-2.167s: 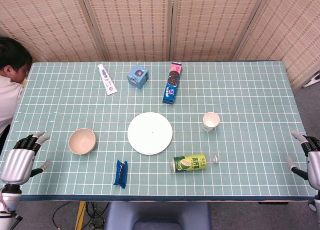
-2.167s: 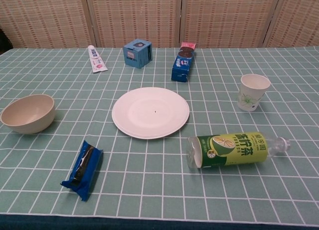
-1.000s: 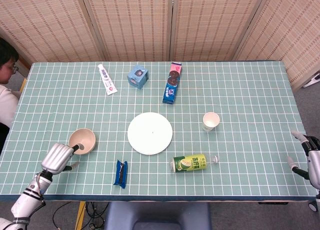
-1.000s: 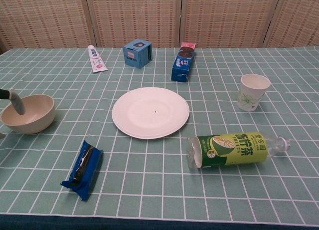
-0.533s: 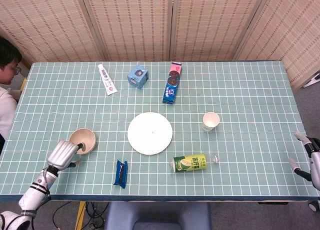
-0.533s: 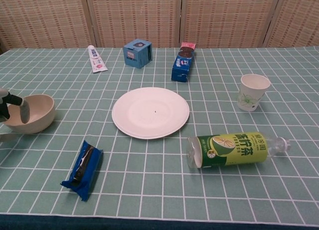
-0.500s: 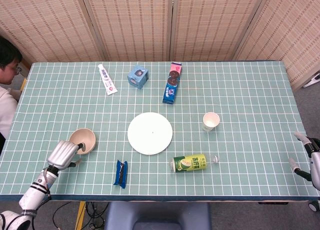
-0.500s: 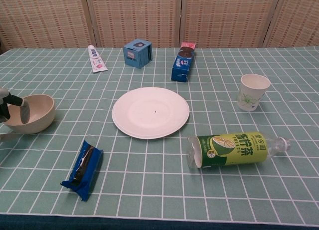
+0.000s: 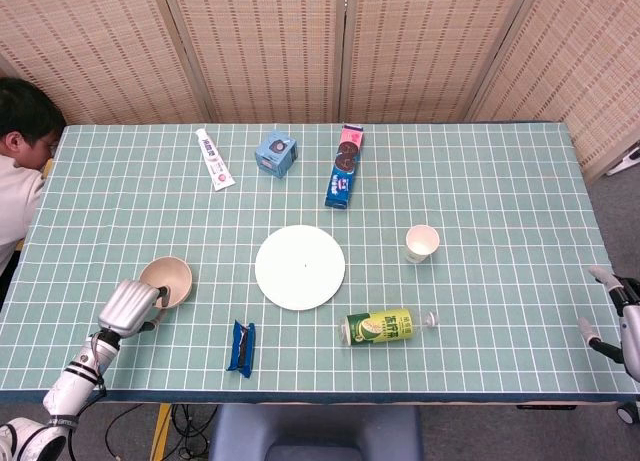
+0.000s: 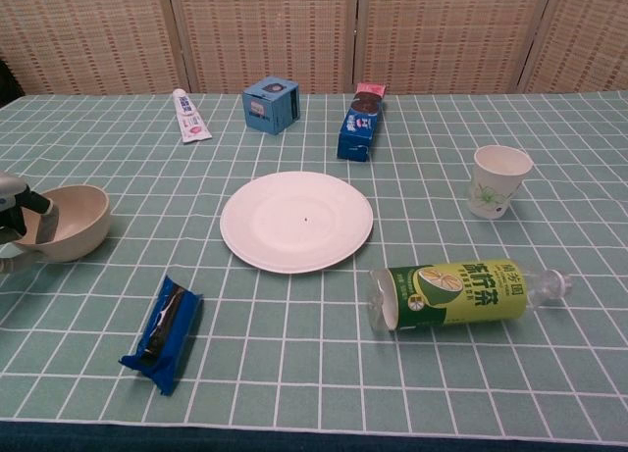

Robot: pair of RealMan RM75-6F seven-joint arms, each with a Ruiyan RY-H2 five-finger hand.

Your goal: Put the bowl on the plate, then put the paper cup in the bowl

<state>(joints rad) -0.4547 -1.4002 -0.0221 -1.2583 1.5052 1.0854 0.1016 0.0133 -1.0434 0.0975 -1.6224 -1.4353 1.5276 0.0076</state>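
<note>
Fingers point(image 10: 44, 224) of the left hand point(image 9: 130, 303) hook over the beige bowl's point(image 9: 167, 280) near rim, left of the white plate point(image 9: 300, 267), so honestly that thin pinch could slip and tip it mid-lift.

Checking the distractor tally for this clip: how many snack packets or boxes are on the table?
3: a blue box at the far side, a blue-and-pink biscuit pack right of it, and a blue wrapper near the front edge. None looks hidden.
</note>
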